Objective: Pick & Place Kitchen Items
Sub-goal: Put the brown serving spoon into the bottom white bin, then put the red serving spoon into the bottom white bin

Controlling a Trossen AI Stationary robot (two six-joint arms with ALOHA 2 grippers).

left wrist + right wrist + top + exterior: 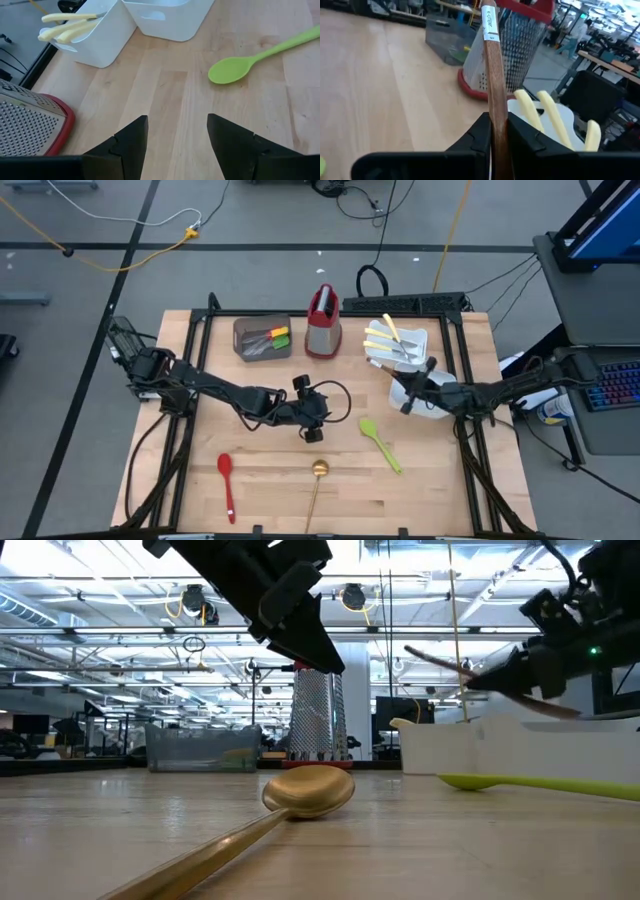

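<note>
— Wood tabletop (270,480), left to right: what lies there?

— A red spoon (227,480), then a gold spoon (317,475), then a green spoon (380,443). The left gripper (312,432) hovers between red and green with its fingers spread, released, nothing in them.

— And behind?

— A grey bin (262,337) holding utensils, a red-and-steel grater (322,322), then a white tray (396,346) of yellow-handled knives (385,340).

— The right gripper (499,131)?

— Over a second white tray (425,402), clenched on a wooden spoon (492,60).

— Any writing?

— A white label (489,22) on that handle; its print is too small to read.
</note>
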